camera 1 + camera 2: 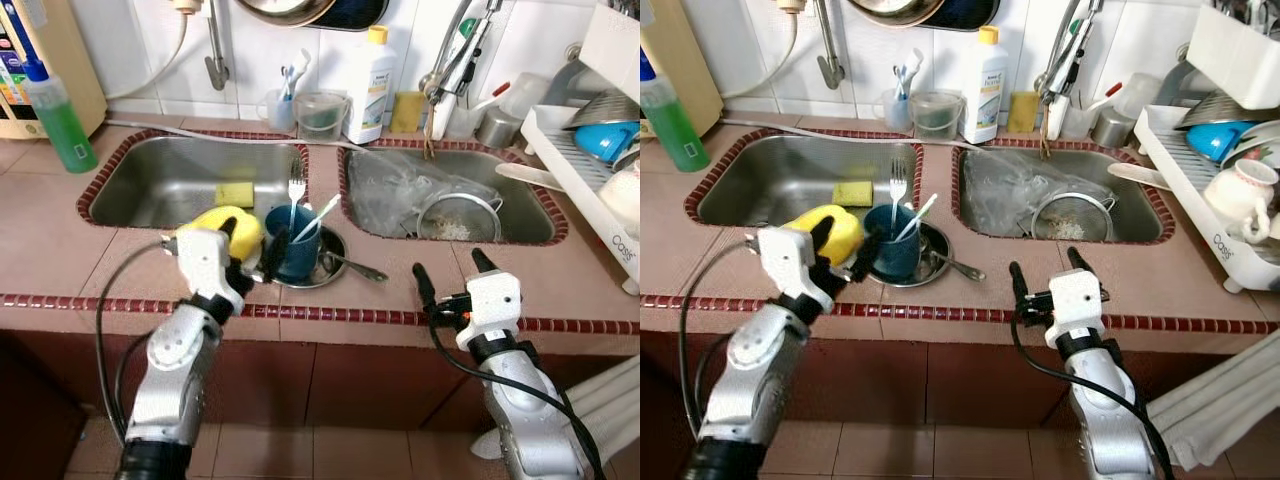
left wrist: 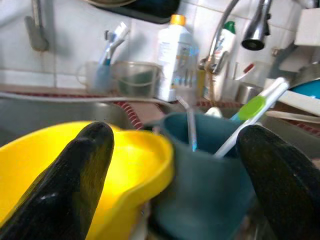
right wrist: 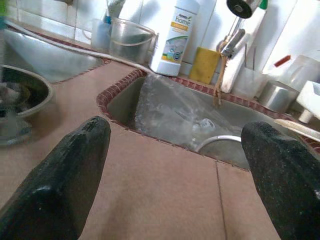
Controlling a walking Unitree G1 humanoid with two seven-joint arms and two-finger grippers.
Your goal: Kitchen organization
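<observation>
A dark blue cup (image 1: 296,252) stands on a small steel plate (image 1: 333,268) on the counter strip between the two sinks. It holds a fork (image 1: 295,187) and a white-and-green utensil (image 1: 318,217). A yellow bowl (image 1: 222,224) lies tilted against the cup's left side. My left gripper (image 1: 255,248) is open at the counter's front. One finger is before the bowl and the other before the cup (image 2: 200,175). My right gripper (image 1: 452,274) is open and holds nothing, low over bare counter in front of the right sink (image 3: 170,115).
A spoon (image 1: 356,266) lies on the plate's right. The left sink (image 1: 150,180) holds a yellow sponge (image 1: 236,193). The right sink holds clear plastic and a strainer (image 1: 456,216). A dish rack (image 1: 575,175) stands far right. A green bottle (image 1: 58,120) and a white bottle (image 1: 370,85) stand behind.
</observation>
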